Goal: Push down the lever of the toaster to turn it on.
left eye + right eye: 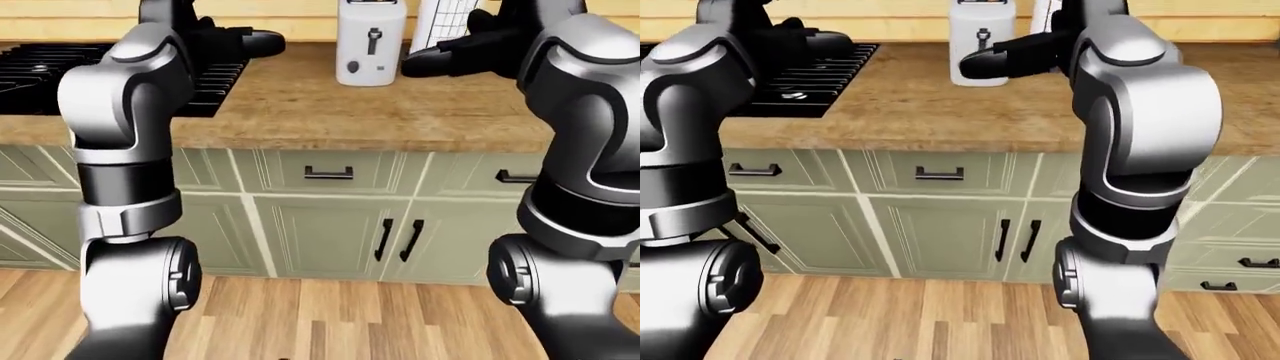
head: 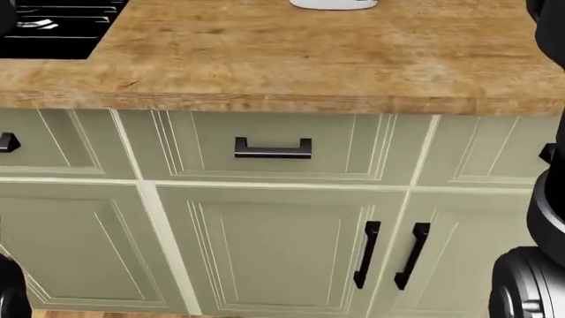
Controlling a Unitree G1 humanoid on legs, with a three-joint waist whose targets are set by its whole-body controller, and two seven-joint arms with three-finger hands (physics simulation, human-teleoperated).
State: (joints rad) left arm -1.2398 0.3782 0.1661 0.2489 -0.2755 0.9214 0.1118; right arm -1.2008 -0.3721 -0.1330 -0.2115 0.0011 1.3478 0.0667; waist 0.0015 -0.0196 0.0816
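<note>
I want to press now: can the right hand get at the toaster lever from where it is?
No, I must come closer first. In the left-eye view the right hand is held up well short of the white toaster, just right of it, with nothing between it and the lever, which faces the robot.

Toaster point(image 1: 370, 41) on counter point(image 1: 400, 105), stove point(image 1: 60, 75) to its left.

One toaster point(image 1: 371, 41), one stove point(image 1: 60, 75), one wire rack point(image 1: 440, 22), two robot arms point(image 1: 125, 150).
</note>
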